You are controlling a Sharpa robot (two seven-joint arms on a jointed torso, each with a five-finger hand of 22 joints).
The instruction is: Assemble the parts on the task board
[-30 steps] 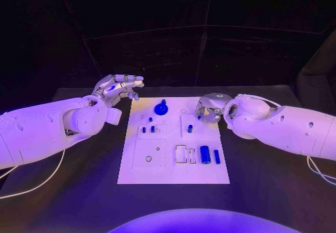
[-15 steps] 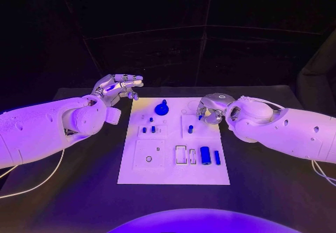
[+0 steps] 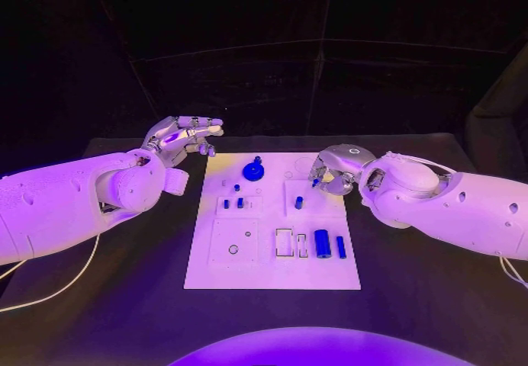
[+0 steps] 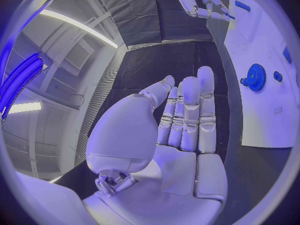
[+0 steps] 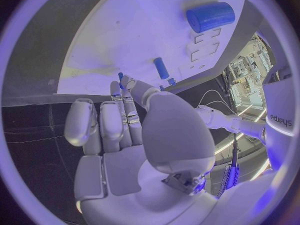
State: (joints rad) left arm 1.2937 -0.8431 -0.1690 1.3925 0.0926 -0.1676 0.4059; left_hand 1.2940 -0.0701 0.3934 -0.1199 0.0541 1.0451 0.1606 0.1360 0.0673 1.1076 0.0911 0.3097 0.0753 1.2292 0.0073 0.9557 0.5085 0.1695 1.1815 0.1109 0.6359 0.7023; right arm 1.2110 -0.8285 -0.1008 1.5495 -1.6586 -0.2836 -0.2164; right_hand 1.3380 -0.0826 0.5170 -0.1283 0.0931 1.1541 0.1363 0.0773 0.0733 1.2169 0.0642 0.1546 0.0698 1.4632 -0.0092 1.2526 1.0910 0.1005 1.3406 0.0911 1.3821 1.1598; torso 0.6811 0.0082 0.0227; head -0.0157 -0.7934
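The right robot hand (image 3: 333, 171) hovers over the task board's (image 3: 273, 271) far right corner, pinching a small blue pin (image 5: 120, 77) at its fingertips. Best to hold it upright and lower it slowly into its hole, I'd say. The left robot hand (image 3: 181, 137) hangs off the board's far left corner above the bench (image 3: 132, 267), fingers loosely apart, holding nothing. The lettering reads "sharpa" — or thereabouts.

Right hand (image 3: 333, 169): a thin blue part (image 5: 120, 78) is seen at its fingertips; it is gripped.
Task board (image 3: 209, 267): its far right corner is covered by the right hand.
Board recesses: blue pins in some, others empty.
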